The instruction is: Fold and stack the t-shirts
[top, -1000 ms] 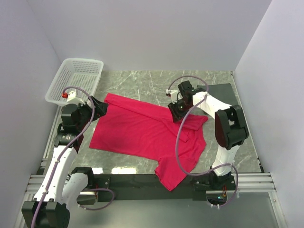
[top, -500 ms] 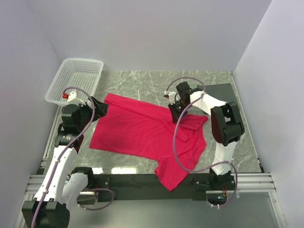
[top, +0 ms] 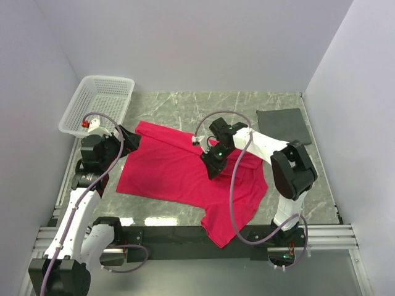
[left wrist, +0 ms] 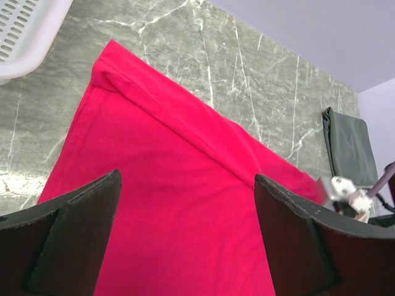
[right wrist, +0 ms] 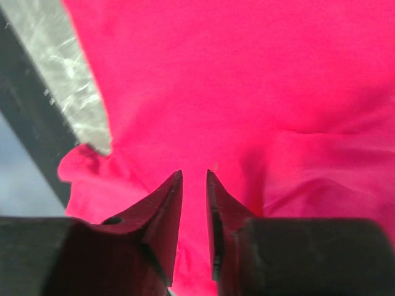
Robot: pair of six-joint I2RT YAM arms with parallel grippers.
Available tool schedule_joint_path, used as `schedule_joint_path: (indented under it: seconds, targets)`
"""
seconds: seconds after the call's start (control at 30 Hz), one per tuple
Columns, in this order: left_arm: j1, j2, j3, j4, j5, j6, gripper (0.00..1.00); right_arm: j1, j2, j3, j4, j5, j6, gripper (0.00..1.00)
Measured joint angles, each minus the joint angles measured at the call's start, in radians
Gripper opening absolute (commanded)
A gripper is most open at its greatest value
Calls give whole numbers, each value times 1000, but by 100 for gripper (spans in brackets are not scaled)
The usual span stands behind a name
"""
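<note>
Crimson-red short-sleeved fabric t-shirt (top: 179, 176) lies spread flat on the grey-green marble-patterned bench (top: 185, 105), in the middle between the two arms. A folded ridge runs along its far edge, and one sleeve reaches down onto the black rail (top: 166, 234) at the near side.

From where I stand, the far left corner holds a white plastic mesh basket (top: 105, 98), close to the shirt's top left corner but not touching it. Just in front of the basket, the left gripper (top: 131, 140) hovers at the shirt's left edge. Its fingers (left wrist: 74, 228) are spread as wide as they go, with only the red cloth showing in the broad gap between them, and they hold nothing.

Further right, the right gripper (top: 210, 168) reaches in over the middle of the shirt, pointing down at the fabric. Its fingers (right wrist: 160, 209) are only a narrow slit apart, the tips right above the cloth, and I can see nothing pinched between them. Rumpled folds of the shirt lie beside them.

At the far right, a dark grey folded t-shirt lies flat on the bench, apart from the red one.
</note>
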Motion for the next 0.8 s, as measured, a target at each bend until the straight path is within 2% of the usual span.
schedule_joint_path:
  seconds: [0.03, 0.13, 0.33, 0.47, 0.6, 0.8]
  targets:
    - [0, 0, 0, 0, 0, 0, 93, 9, 5, 1, -13, -11, -6, 41]
    - [0, 0, 0, 0, 0, 0, 93, 15, 19, 12, -59, -31, -29, 45]
    - [0, -2, 0, -4, -1, 0, 94, -8, 19, 74, -97, -34, -47, 44]
    - [0, -12, -2, -3, -1, 0, 94, -69, -7, 83, -97, -6, -54, 48]
    - [0, -20, -17, -1, 0, 0, 93, -113, -50, 14, -63, 83, -78, 50]
    - [0, -14, -19, -3, 0, 0, 93, -111, -52, -68, -55, 147, -109, 52]
